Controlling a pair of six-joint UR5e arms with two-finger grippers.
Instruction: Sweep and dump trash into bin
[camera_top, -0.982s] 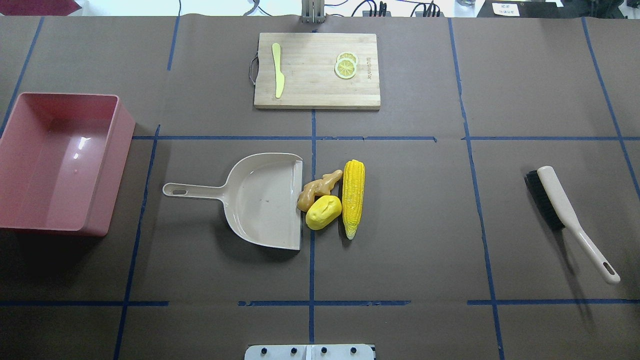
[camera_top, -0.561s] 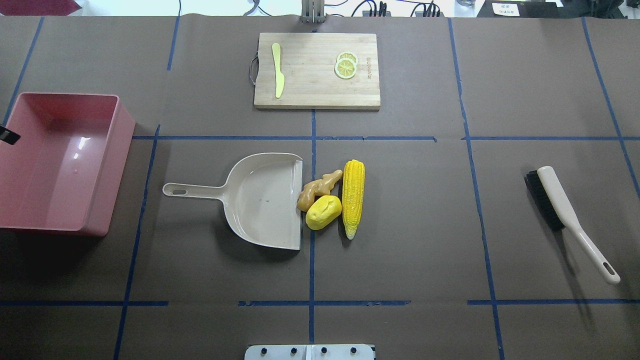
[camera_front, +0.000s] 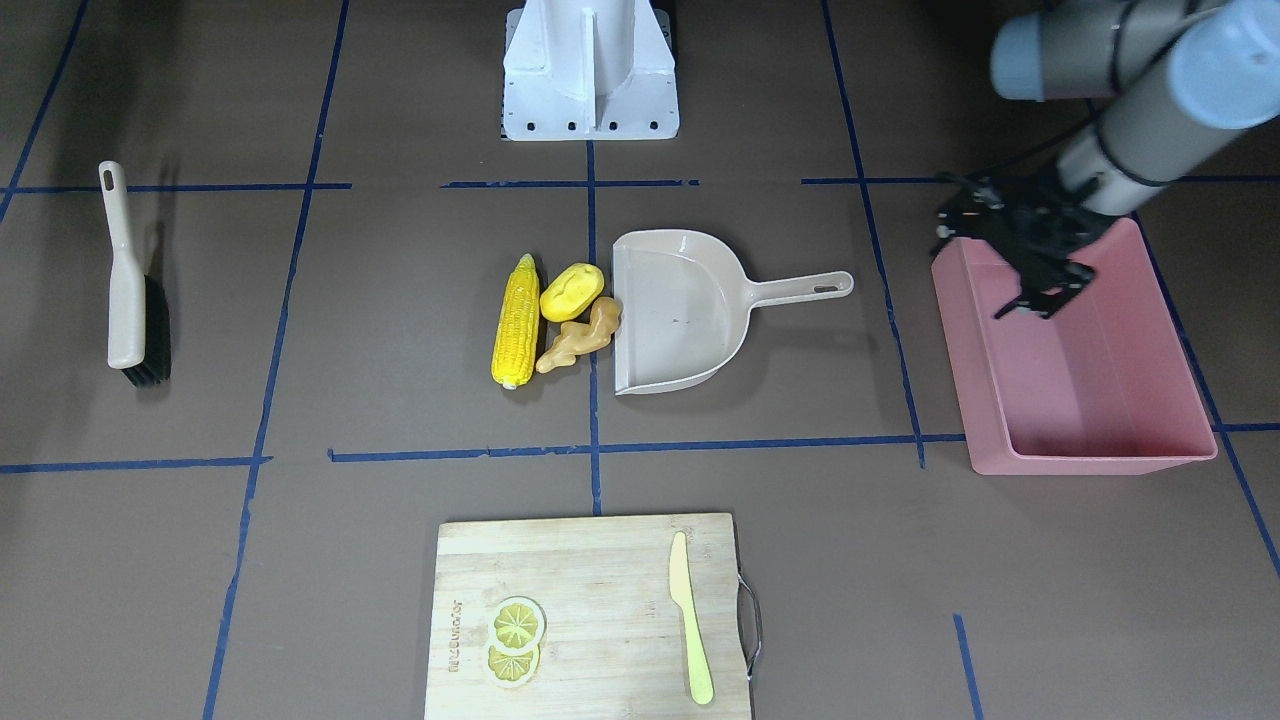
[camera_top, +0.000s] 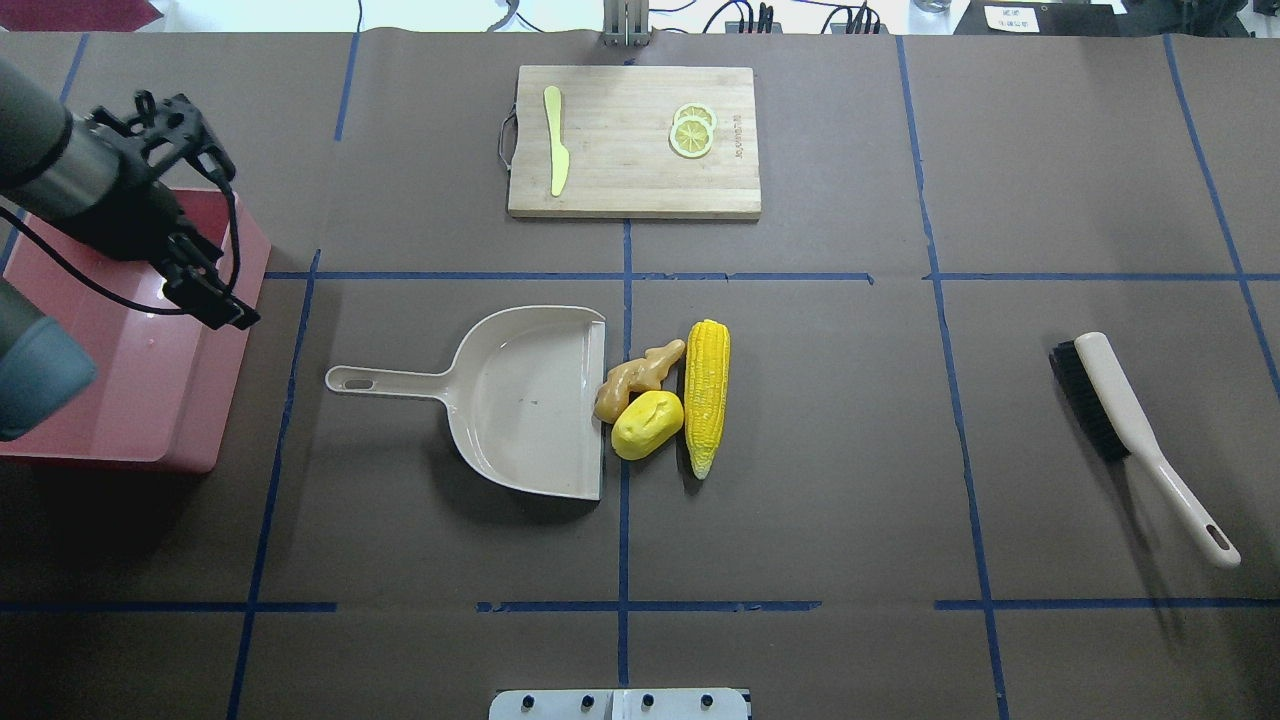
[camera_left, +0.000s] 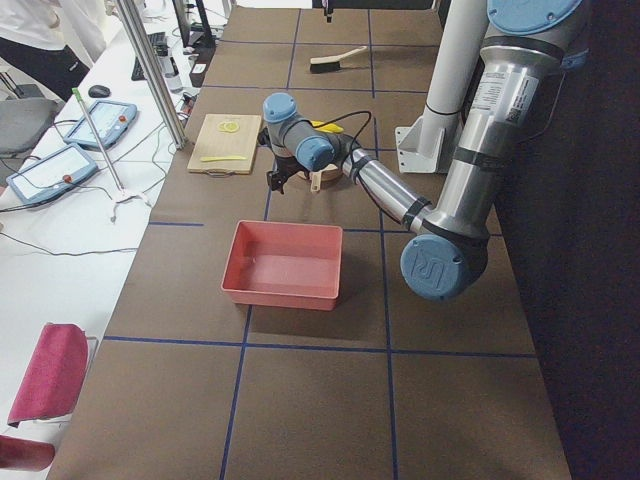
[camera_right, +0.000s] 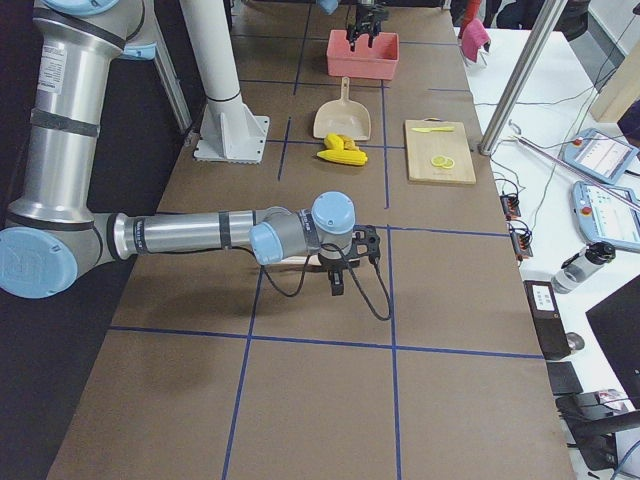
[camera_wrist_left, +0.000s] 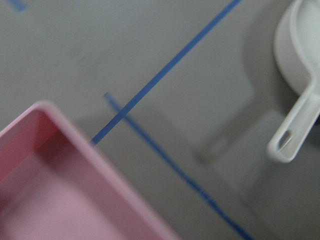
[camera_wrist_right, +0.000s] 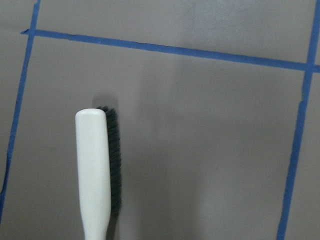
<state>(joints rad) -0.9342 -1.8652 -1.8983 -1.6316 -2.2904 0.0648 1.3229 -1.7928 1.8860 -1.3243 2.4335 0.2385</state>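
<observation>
The trash lies mid-table: a yellow corn cob (camera_top: 706, 395) (camera_front: 516, 322), a yellow potato-like lump (camera_top: 647, 424) (camera_front: 571, 291) and a tan ginger root (camera_top: 635, 378) (camera_front: 578, 343), at the open mouth of a beige dustpan (camera_top: 520, 400) (camera_front: 680, 310). The pink bin (camera_top: 120, 400) (camera_front: 1080, 400) stands at the table's left end. My left gripper (camera_top: 222, 235) (camera_front: 975, 270) hovers open and empty over the bin's edge nearest the dustpan. My right gripper (camera_right: 350, 262) shows only in the exterior right view, above the brush (camera_top: 1120, 410) (camera_wrist_right: 95, 170); it is open.
A wooden cutting board (camera_top: 630, 170) at the far side carries a pale yellow-green knife (camera_top: 555, 140) and lemon slices (camera_top: 692, 132). The dustpan's handle (camera_wrist_left: 300, 120) points toward the bin. The brush lies at the table's right end.
My left arm has come in from the left edge of the overhead view and now hangs over the bin. The trash, dustpan and brush have not moved.
</observation>
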